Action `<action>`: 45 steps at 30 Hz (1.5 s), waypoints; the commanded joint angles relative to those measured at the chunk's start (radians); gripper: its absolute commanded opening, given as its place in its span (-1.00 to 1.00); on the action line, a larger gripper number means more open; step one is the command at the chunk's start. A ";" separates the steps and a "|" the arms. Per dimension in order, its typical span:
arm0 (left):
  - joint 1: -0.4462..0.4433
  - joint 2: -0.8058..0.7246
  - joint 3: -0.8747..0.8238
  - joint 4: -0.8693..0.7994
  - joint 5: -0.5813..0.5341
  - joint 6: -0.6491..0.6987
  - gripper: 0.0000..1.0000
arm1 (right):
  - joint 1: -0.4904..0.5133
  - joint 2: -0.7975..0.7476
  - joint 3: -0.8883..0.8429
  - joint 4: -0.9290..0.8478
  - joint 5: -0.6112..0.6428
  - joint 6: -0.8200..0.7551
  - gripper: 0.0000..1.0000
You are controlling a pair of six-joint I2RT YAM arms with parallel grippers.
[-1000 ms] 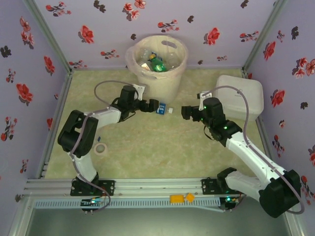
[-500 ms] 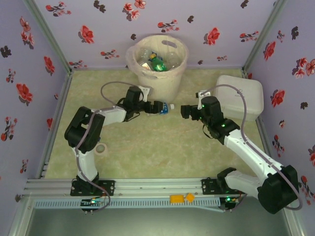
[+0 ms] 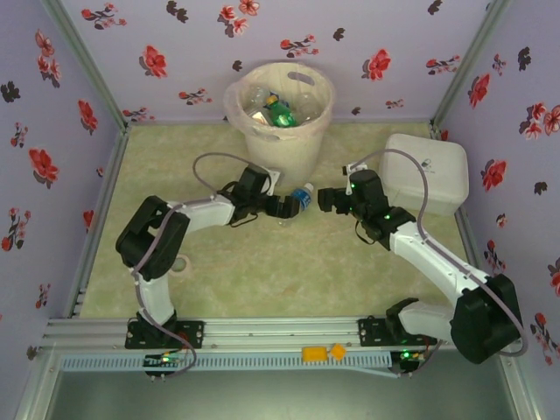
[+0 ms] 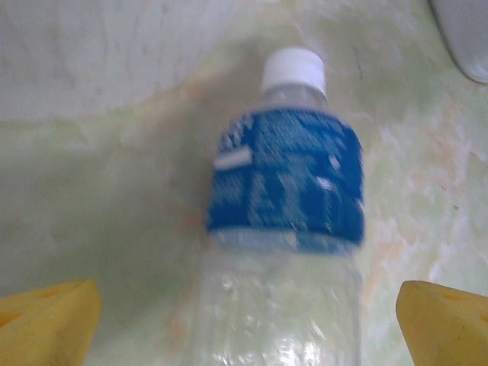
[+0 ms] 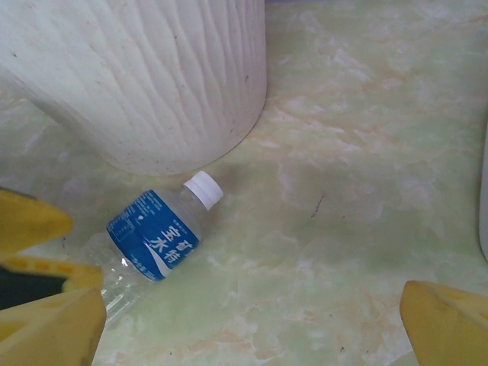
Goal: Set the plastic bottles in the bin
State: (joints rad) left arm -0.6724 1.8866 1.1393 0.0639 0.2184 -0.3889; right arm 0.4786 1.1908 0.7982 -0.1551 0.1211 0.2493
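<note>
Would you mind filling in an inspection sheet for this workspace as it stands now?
Surface: green marbled table, no spills seen.
Job's things: one blue-labelled bottle lying beside the bin; more bottles inside it.
Clutter: tape roll, white box.
Grippers: left gripper open, straddling the lying bottle; right gripper open, empty.
Cables: grey cable looping above each arm.
Surroundings: floral walls.

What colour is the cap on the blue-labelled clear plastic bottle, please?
White cap, clearest in the left wrist view.
</note>
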 commanded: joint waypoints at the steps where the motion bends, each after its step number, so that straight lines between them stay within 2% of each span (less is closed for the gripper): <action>1: -0.045 0.078 0.116 -0.186 -0.125 0.095 0.99 | -0.006 -0.007 0.030 0.008 -0.007 0.033 0.99; 7: -0.096 0.141 0.201 -0.274 -0.195 0.150 0.96 | -0.006 -0.040 0.009 -0.003 0.038 0.025 0.99; 11: -0.105 0.151 0.213 -0.303 -0.232 0.152 0.83 | -0.005 -0.045 0.009 -0.008 0.086 0.024 0.99; 19: -0.131 0.145 0.208 -0.326 -0.275 0.178 0.17 | -0.011 -0.039 0.011 -0.009 0.092 0.034 0.99; 23: -0.137 0.096 0.161 -0.282 -0.284 0.173 0.00 | -0.014 -0.041 0.012 -0.012 0.088 0.038 0.99; 30: -0.138 -0.084 -0.014 -0.178 -0.302 0.120 -0.13 | -0.018 -0.034 0.001 0.004 0.052 0.050 0.99; 38: -0.153 -0.427 -0.228 -0.095 -0.313 0.065 -0.14 | -0.021 0.034 -0.007 0.076 -0.051 0.092 0.99; 45: -0.154 -0.678 -0.251 -0.035 -0.348 0.093 -0.15 | -0.021 0.071 -0.021 0.162 -0.185 0.114 0.99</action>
State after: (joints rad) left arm -0.8211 1.2633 0.8810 -0.0422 -0.0925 -0.3077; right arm 0.4641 1.2572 0.7952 -0.0643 0.0170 0.3347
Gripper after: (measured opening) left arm 0.560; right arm 0.996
